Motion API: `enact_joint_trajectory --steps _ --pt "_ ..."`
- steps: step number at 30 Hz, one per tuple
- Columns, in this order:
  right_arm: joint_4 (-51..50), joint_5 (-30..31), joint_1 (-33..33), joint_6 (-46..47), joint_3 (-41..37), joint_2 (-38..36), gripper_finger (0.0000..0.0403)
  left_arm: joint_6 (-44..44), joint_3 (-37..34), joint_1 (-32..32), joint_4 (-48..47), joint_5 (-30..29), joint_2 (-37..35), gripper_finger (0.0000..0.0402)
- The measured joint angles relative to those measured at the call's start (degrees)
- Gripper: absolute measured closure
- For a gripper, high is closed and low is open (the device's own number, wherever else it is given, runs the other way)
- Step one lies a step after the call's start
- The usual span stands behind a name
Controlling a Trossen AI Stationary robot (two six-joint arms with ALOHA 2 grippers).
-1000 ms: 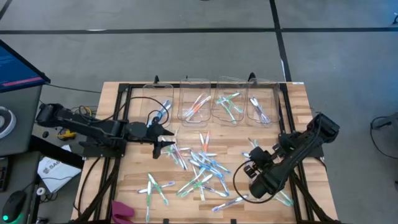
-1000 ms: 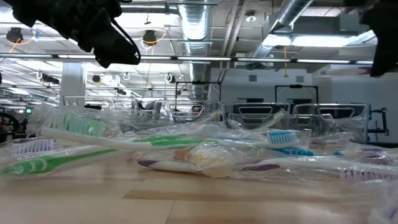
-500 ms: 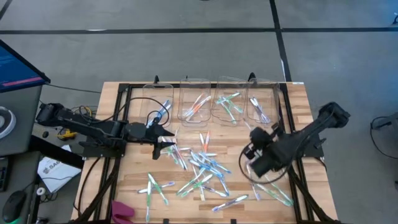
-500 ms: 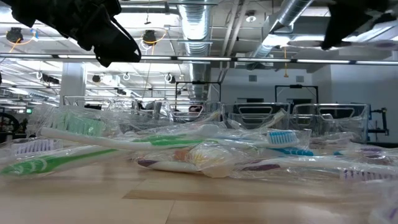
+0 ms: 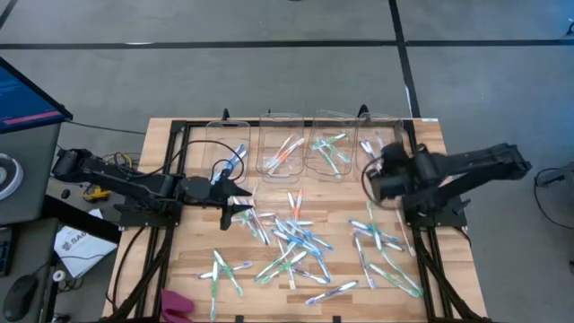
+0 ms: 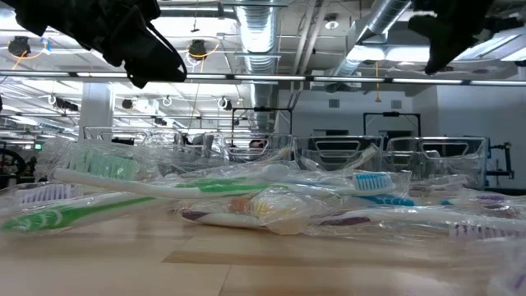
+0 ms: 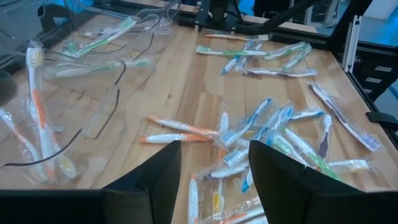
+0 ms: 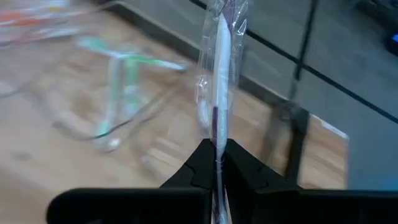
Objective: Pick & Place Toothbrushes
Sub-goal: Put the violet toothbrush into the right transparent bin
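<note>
You had four clear bins (image 5: 305,148) in a row along the table's (image 5: 430,269) far edge, each with toothbrushes inside. In front of them a loose scatter of toothbrushes (image 5: 291,238) lay across the middle of the table. Your left gripper (image 5: 240,208) hung over the scatter's left end, just before the leftmost bin. Your right gripper (image 5: 378,175) stood at the rightmost bin, with a wrapped toothbrush (image 8: 217,74) between its fingers.

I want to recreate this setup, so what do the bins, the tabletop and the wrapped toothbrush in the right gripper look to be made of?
Bins: clear glossy plastic, see-through walls. Tabletop: light wood, matte, with visible plank grain. Toothbrush in the shut right gripper: whitish plastic handle, probably, inside a thin crinkly clear wrapper that catches glare.
</note>
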Motion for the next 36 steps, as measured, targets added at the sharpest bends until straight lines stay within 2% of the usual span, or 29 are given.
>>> enact_joint_trajectory --steps 3,10,19,29,36 --pt "3.23 -0.11 -7.44 -6.27 -1.58 -2.24 0.0392 0.04 0.00 0.00 0.59 -0.02 0.00 0.0221" --pt "19.21 -4.21 -22.00 -26.44 -8.00 -4.49 0.0391 0.15 0.00 0.00 0.86 0.00 0.00 0.0221" --pt "35.52 -14.09 -37.56 -43.47 -13.85 -4.55 0.0392 0.17 0.00 0.00 0.85 0.07 0.00 0.0221" --pt "46.48 -25.57 -48.11 -50.77 -19.92 -4.55 0.0392 0.76 0.01 0.02 0.84 0.20 0.00 0.0221" --pt "48.29 -25.92 -48.86 -51.23 -20.20 -4.55 0.0392 1.64 0.02 0.02 0.84 0.20 0.00 0.0221"
